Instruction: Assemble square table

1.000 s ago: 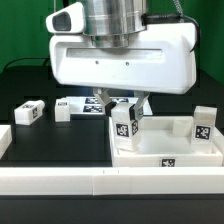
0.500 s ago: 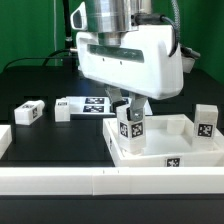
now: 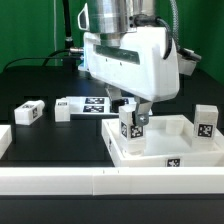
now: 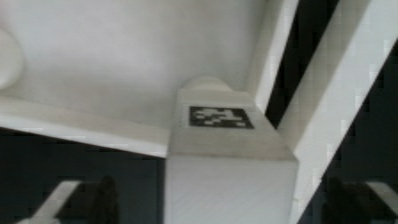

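The white square table top (image 3: 170,152) lies at the exterior view's right, tag on its front rim. One white tagged leg (image 3: 131,126) stands upright in its near-left corner; it also shows in the wrist view (image 4: 224,130), against the rim of the top (image 4: 306,120). My gripper (image 3: 132,112) hangs straight over this leg, one finger on each side. In the wrist view my gripper (image 4: 221,200) straddles the leg with a dark gap between the fingers (image 4: 75,200) and the leg, so it is open. A second leg (image 3: 204,122) stands in the top's right corner.
Two more legs lie at the exterior view's left, one (image 3: 28,113) far left and one (image 3: 66,108) beside the marker board (image 3: 96,103). A long white border rail (image 3: 90,181) runs along the front, and a white block (image 3: 4,139) sits at the left edge.
The hand has turned about its vertical axis and shifted slightly to the exterior view's right over the corner leg. The table top and the corner leg have turned too; the two legs at the left have not moved.
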`<move>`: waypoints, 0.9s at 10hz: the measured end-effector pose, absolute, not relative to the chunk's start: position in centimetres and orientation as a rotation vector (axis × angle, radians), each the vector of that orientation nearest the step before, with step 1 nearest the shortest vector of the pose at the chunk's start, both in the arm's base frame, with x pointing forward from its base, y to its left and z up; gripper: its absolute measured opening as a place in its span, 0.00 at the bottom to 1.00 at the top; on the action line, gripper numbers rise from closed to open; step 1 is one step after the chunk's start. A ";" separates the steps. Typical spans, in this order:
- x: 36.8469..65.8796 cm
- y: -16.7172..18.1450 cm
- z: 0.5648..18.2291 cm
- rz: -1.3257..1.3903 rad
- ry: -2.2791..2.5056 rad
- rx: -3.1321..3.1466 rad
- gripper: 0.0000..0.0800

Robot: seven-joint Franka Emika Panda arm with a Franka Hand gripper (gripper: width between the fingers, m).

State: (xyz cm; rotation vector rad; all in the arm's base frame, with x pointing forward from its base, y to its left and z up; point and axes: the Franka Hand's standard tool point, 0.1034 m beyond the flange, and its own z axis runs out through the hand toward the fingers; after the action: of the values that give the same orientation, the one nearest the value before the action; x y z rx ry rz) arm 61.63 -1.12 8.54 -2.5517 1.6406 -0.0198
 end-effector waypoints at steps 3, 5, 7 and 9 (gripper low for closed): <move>61.7 -0.2 8.6 -0.042 1.272 -2.758 0.80; 61.7 -0.3 8.5 -0.055 1.022 -2.865 0.81; 61.6 -0.4 8.4 -0.072 0.657 -2.976 0.81; 61.6 -0.8 8.3 -0.087 0.315 -3.038 0.81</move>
State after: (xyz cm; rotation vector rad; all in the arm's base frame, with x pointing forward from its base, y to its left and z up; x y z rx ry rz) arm 61.57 -0.76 8.33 -3.0378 0.3154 -0.0869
